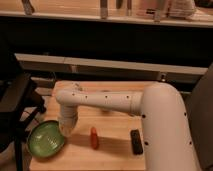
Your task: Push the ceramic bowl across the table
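Note:
The green ceramic bowl (46,139) sits at the front left corner of the light-wood table (115,150), its left side overhanging the table edge. My white arm reaches from the right across the table and bends down. The gripper (65,131) is at the bowl's right rim, touching or nearly touching it. Its tips are hidden behind the wrist and the rim.
A small red object (93,137) lies on the table just right of the gripper. A black rectangular object (135,141) lies farther right. A dark chair (17,100) stands left of the table. A long pale shelf (100,65) runs behind.

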Robot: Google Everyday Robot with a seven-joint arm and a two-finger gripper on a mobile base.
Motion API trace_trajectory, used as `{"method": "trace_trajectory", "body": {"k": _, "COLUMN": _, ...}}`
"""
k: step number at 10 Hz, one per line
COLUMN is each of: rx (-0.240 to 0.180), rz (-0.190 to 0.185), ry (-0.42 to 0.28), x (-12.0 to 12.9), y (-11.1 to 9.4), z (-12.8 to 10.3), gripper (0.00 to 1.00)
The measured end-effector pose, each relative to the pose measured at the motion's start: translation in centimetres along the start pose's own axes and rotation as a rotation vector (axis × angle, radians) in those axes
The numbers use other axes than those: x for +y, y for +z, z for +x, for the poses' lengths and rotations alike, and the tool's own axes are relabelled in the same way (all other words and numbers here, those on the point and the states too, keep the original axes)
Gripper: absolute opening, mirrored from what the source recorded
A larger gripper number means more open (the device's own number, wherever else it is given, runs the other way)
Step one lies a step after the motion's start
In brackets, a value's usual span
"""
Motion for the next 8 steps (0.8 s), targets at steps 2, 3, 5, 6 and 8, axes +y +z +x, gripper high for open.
{"method": "trace_trajectory", "body": {"k": 2, "rx": -0.001, "rz": -0.001, "ry": -0.001, "x": -0.05, "y": 0.00, "z": -0.01, "gripper": 0.01}}
{"method": "trace_trajectory", "body": {"k": 3, "rx": -0.002, "rz": -0.001, "ry": -0.002, "x": -0.14, "y": 0.03, "z": -0.06, "gripper": 0.01}}
{"method": "trace_trajectory", "body": {"k": 5, "rx": -0.004, "rz": -0.001, "ry": -0.005, "x": -0.30, "y": 0.05, "z": -0.12, "gripper": 0.01}}
{"method": "trace_trajectory", "body": {"k": 6, "rx": -0.004, "rz": -0.001, "ry": -0.006, "x": -0.36, "y": 0.06, "z": -0.15, "gripper": 0.01}}
{"method": "trace_trajectory", "body": {"k": 8, "rx": -0.006, "rz": -0.002, "ry": -0.005, "x": -0.34, "y": 0.08, "z": -0.13, "gripper": 0.01}}
